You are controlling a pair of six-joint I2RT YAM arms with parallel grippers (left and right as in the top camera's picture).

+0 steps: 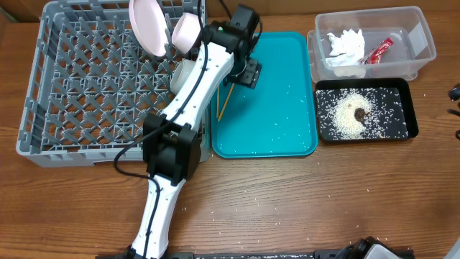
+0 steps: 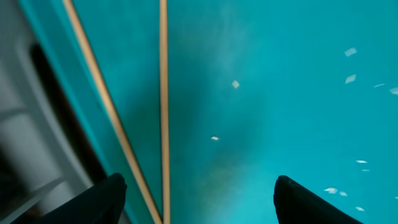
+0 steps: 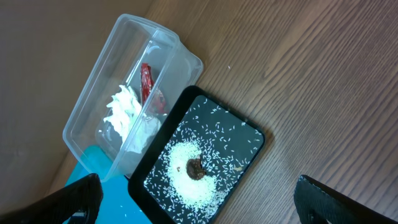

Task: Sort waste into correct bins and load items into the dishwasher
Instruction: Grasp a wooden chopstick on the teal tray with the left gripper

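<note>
Left gripper [image 2: 198, 199] hangs over the teal tray [image 2: 280, 74], jaws apart, nothing held. The 2 chopsticks [image 2: 163, 106] lie on the tray between its fingers, close to 1 finger. Right gripper [image 3: 198, 202] is spread wide and empty to the right of the black tray [image 3: 252, 140] holding rice [image 3: 193, 190]. Napkin [image 1: 345, 43] and red wrapper [image 1: 379, 50] sit in the clear tub [image 1: 424, 32]. 1 plate [image 1: 146, 25] stands in the dish rack [image 1: 72, 93].

A teal tray [image 1: 287, 93] lies flat on the brown wooden table [image 1: 302, 208], near its middle
</note>
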